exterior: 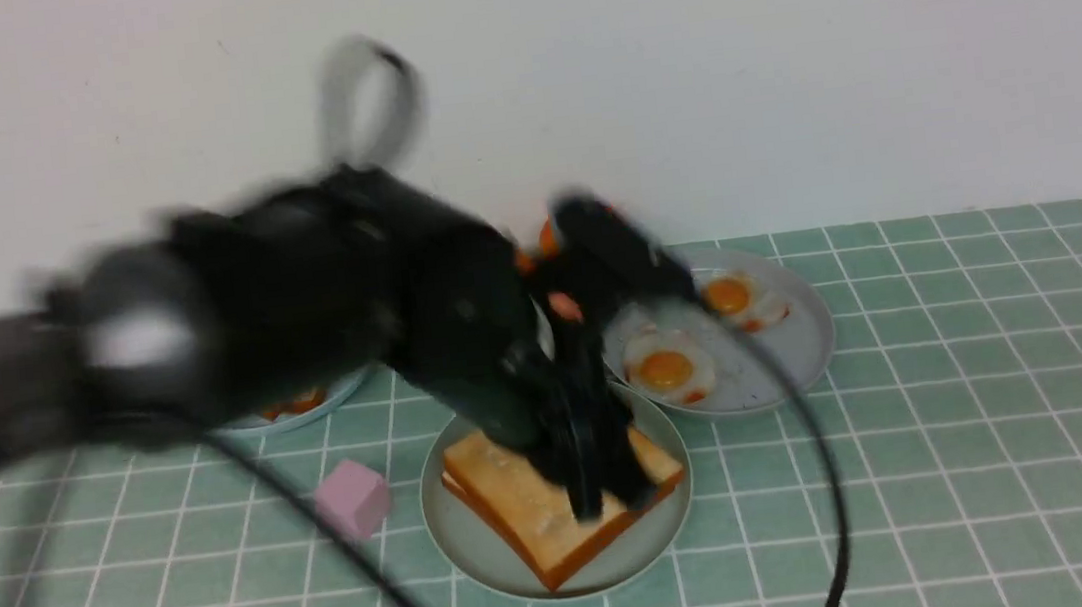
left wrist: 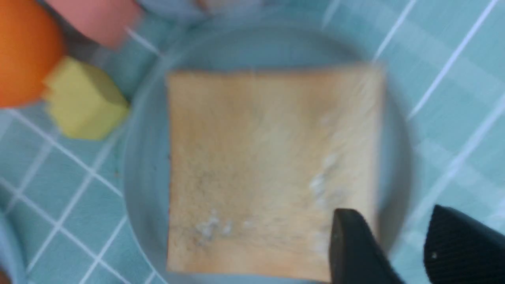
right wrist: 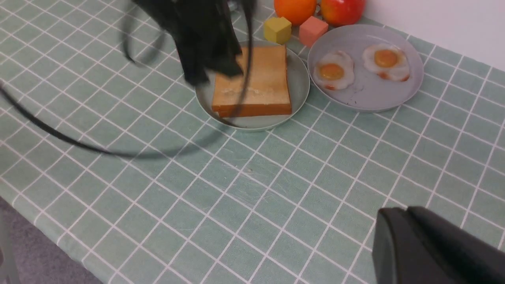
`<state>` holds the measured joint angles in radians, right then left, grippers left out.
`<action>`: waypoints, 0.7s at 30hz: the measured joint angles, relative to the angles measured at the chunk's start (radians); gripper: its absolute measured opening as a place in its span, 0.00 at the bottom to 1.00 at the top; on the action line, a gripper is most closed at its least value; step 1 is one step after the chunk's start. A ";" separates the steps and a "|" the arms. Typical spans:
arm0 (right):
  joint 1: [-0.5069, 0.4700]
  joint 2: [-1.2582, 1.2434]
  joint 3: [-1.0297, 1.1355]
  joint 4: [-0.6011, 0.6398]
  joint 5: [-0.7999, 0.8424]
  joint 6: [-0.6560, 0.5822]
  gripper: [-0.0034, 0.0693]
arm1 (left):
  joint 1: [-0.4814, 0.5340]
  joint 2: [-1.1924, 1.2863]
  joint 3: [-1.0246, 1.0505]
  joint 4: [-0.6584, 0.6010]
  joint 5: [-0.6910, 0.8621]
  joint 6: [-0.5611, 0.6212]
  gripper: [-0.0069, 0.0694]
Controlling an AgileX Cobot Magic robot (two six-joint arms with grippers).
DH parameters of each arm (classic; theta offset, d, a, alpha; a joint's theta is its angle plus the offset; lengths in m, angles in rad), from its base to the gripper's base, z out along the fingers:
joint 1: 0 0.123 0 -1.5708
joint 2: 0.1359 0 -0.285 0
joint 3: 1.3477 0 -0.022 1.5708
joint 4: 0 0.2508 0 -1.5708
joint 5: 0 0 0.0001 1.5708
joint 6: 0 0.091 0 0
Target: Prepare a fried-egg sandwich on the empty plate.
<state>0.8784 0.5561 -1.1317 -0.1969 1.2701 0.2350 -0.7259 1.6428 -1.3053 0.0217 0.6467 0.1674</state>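
Observation:
Two stacked toast slices (exterior: pixel 522 507) lie on the mint-green plate (exterior: pixel 489 570) at the table's middle; no egg shows between them. My left gripper (exterior: pixel 607 498), blurred by motion, is above the stack's near-right part. In the left wrist view the left gripper (left wrist: pixel 398 228) is open and empty, one finger over the toast (left wrist: pixel 260 157), the other past the plate's edge over the table. Two fried eggs (exterior: pixel 665 368) (exterior: pixel 737 298) lie on the grey plate (exterior: pixel 787 348). My right gripper (right wrist: pixel 406 211) is shut and empty, high above the near right of the table.
A light-blue plate (exterior: pixel 301 409) shows behind the left arm. A lilac cube (exterior: pixel 352 499) sits left of the mint plate. An orange (right wrist: pixel 295 8), an apple (right wrist: pixel 341 10), a yellow cube (right wrist: pixel 277 29) and a salmon cube (right wrist: pixel 313 30) stand behind the plates. A black cable (exterior: pixel 821 475) hangs from the left arm.

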 joint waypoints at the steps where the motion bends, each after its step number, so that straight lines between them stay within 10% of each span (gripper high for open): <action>1: 0.000 0.000 0.000 0.000 0.000 0.000 0.11 | 0.000 -0.036 0.000 -0.015 0.003 -0.017 0.38; 6: 0.000 -0.002 0.001 0.003 0.000 0.000 0.12 | 0.000 -0.372 0.059 -0.098 -0.032 -0.077 0.08; 21: 0.000 -0.177 0.276 -0.033 -0.075 0.155 0.04 | 0.000 -1.433 1.047 -0.178 -0.592 -0.180 0.07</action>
<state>0.8784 0.3786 -0.8561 -0.2297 1.1952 0.3902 -0.7259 0.2098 -0.2585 -0.1562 0.0550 -0.0129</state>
